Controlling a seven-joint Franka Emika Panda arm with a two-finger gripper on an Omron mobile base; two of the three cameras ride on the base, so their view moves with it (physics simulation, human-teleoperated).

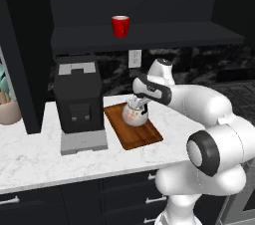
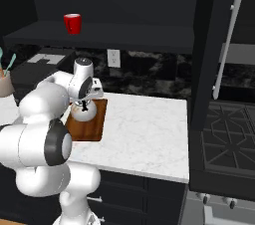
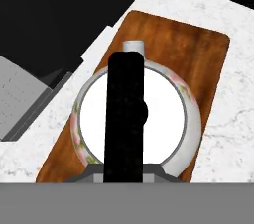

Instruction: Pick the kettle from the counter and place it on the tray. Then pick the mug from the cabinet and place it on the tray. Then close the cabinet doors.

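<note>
1. No brand, label or readable writing appears on anything; the kettle (image 3: 134,119) carries only a faint pink-and-green floral pattern around its white body.
2. The gripper (image 1: 137,101) is pinched on the kettle's black arched handle, its jaws nearly pressed together. The kettle is over the tray (image 1: 144,137); whether it rests on the wood or hangs just above cannot be told.
3. The tray lies on the counter (image 1: 30,154), at about 3 o'clock from the black coffee machine (image 1: 78,100).
4. The mug (image 1: 120,25) stands on the cabinet shelf, at about 12 o'clock from the kettle and well apart from it.
5. The hand view looks straight down on the kettle: the handle crosses the lid, the spout points to 12 o'clock.
6. The left base view shows a beige utensil pot (image 1: 9,111) at 9 o'clock.
7. The right base view shows an open cabinet door (image 2: 211,45) with its silver bar handle at 3 o'clock, and a stove (image 2: 229,139) beneath it.
</note>
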